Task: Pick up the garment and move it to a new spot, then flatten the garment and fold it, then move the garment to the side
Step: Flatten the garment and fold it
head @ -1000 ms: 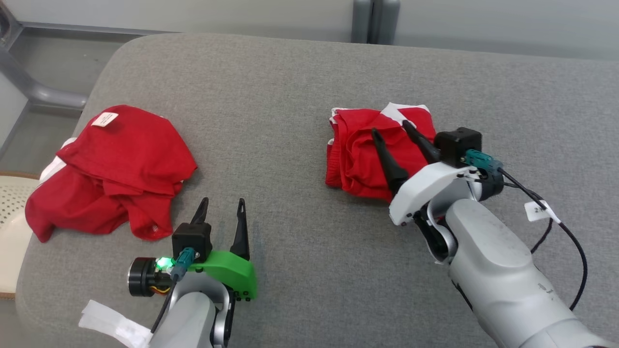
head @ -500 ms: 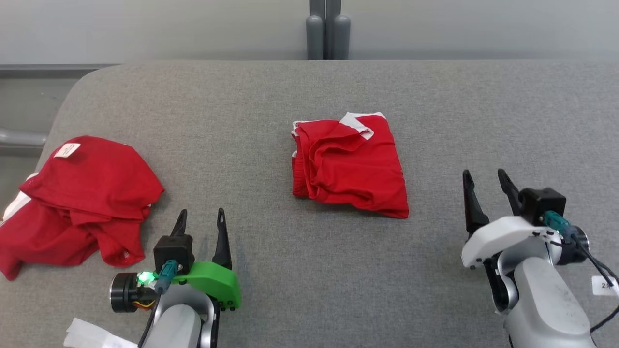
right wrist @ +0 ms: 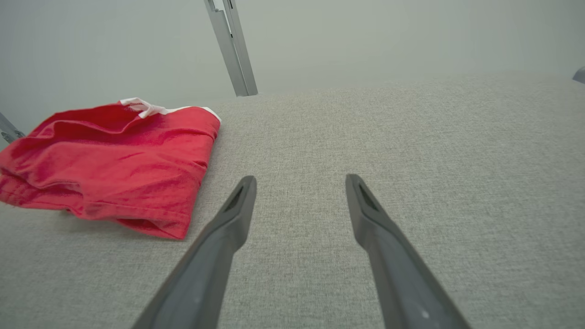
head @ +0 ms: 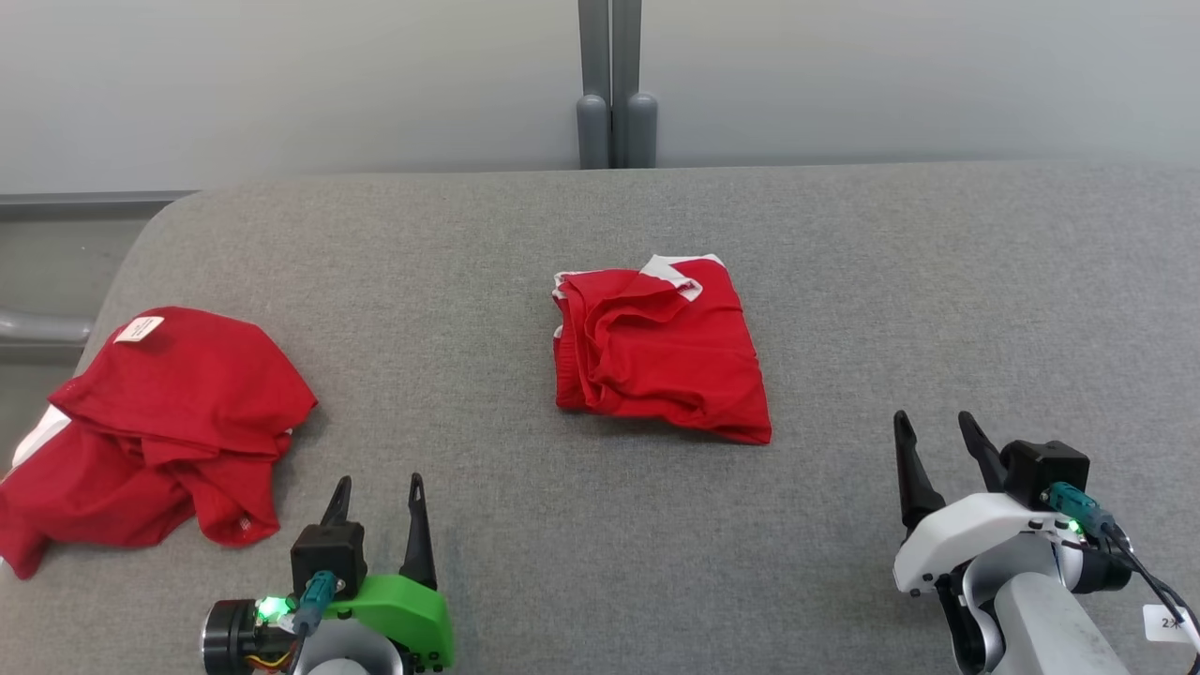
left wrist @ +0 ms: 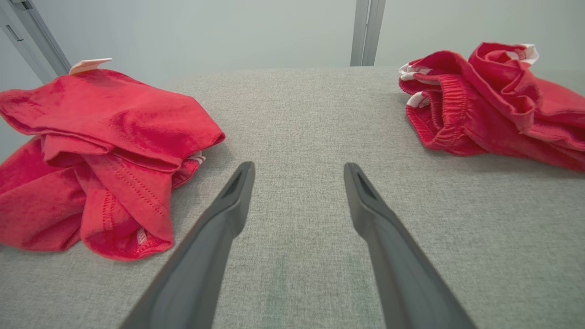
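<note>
1. Nearest you: left fingers (head: 416, 525), spread wide and empty, over the grey desk (head: 937, 281).
2. Right fingers (head: 910, 473), equally wide, holding nothing. The cable tag (head: 1167, 622) beside them starts with "2"; the rest is cut off.
3. Crumpled red garment (head: 159, 422), at the desk's left edge near your left fingers. Its white label (head: 139, 328) carries print too small to read.
4. Folded red garment (head: 656, 361), mid-desk, well apart from both arms, white trim showing at its far edge. Folding looks finished, so the step in hand is likely moving it aside. You need a low pinch at an edge that catches all the layers.
5. Farthest: grey post (head: 614, 94), unmarked.
</note>
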Motion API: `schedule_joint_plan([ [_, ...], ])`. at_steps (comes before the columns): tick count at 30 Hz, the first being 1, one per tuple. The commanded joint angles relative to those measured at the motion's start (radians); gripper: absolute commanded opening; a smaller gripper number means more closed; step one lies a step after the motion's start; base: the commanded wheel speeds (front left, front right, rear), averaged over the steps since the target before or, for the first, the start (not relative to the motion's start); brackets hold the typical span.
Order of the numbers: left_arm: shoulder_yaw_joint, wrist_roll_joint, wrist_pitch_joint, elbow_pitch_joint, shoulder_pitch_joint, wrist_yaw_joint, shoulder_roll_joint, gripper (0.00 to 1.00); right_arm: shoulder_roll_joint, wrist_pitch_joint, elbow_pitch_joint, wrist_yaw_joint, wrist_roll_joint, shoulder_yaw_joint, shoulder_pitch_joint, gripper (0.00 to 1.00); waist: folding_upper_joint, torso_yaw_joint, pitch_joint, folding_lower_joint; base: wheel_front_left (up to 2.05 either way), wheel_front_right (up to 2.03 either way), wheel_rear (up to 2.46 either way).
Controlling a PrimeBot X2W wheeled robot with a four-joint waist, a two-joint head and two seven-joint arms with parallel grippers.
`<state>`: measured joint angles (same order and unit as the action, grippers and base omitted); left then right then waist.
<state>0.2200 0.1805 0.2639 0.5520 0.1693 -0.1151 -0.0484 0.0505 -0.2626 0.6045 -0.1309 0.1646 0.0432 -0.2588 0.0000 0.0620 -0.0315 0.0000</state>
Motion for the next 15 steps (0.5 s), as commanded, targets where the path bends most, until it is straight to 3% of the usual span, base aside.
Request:
schedule_joint_plan([
  [1, -0.007, -0.008, 0.000, -0.006, -0.018, 0.003, -0.004, 1.00, 0.002, -0.003, 0.000, 0.000, 0.008, -0.005, 0.015, 1.00, 0.0000, -0.005, 0.008, 0.0000, 0.00, 0.00, 0.00],
  [9, 0.003, 0.002, 0.000, -0.023, 0.001, 0.007, -0.004, 1.00, 0.001, -0.003, -0.006, 0.000, 0.026, -0.034, -0.011, 1.00, 0.0000, 0.000, -0.022, 0.0000, 0.00, 0.00, 0.00],
  [15, 0.041, 0.022, 0.000, -0.042, 0.037, 0.005, -0.004, 1.00, 0.002, -0.003, -0.003, 0.000, 0.038, -0.113, -0.099, 1.00, 0.0000, 0.037, -0.089, 0.0000, 0.00, 0.00, 0.00],
])
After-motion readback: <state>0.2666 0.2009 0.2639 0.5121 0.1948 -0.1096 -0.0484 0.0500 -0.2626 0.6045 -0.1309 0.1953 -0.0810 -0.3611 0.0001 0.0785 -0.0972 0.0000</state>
